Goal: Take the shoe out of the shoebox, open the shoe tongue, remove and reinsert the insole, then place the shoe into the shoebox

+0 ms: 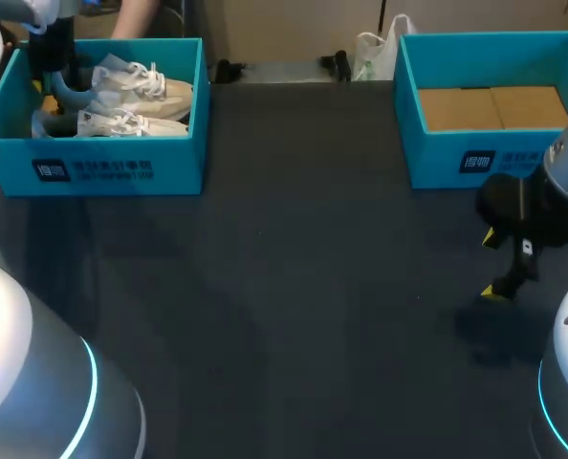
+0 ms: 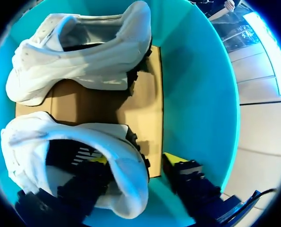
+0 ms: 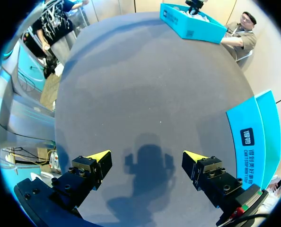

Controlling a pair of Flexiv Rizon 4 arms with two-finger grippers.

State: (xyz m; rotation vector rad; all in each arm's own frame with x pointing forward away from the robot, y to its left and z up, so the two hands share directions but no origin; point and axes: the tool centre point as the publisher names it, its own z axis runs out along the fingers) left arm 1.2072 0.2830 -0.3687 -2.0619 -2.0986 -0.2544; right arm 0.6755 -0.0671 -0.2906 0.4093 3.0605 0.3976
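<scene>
Shoe (image 2: 36, 142) lay in the shoebox (image 2: 197, 104), our left claw (image 2: 136, 161) spread astride its heel; right claw (image 3: 147, 158) spread too. We judged return in hand: release, then withdraw.

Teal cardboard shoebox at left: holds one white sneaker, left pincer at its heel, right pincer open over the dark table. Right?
Wrong count: the teal cardboard shoebox holds two, a far white sneaker and a near white sneaker, per the left wrist view. Rest is right: left pincer at the near one's heel, right pincer open over the dark table.
</scene>
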